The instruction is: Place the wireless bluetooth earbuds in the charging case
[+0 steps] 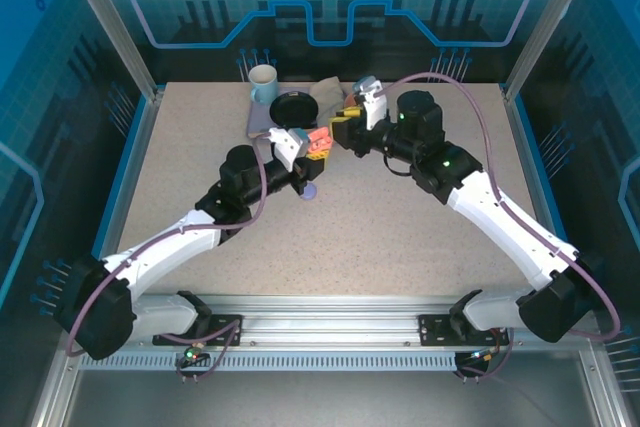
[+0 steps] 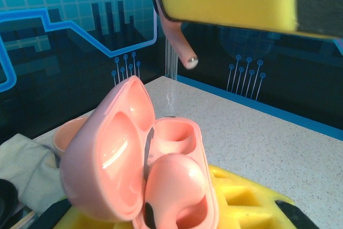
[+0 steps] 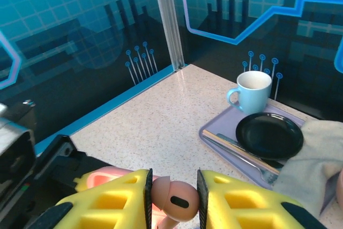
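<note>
Right hand (image 3: 172, 194) is pinching a pink earbud (image 3: 179, 201) between its yellow fingers, at the bottom centre of its wrist view. I am seeing that earbud's stem pointing down at the top of the left wrist view, hanging above the open pink case (image 2: 161, 175) and apart from it. Left hand (image 1: 312, 150) is gripping the case, whose lid is tilting to the left. Cup (image 3: 252, 90) and black plate (image 3: 269, 134) are sitting on a tray (image 3: 214, 132) at the back of the worktop (image 3: 161, 116).
</note>
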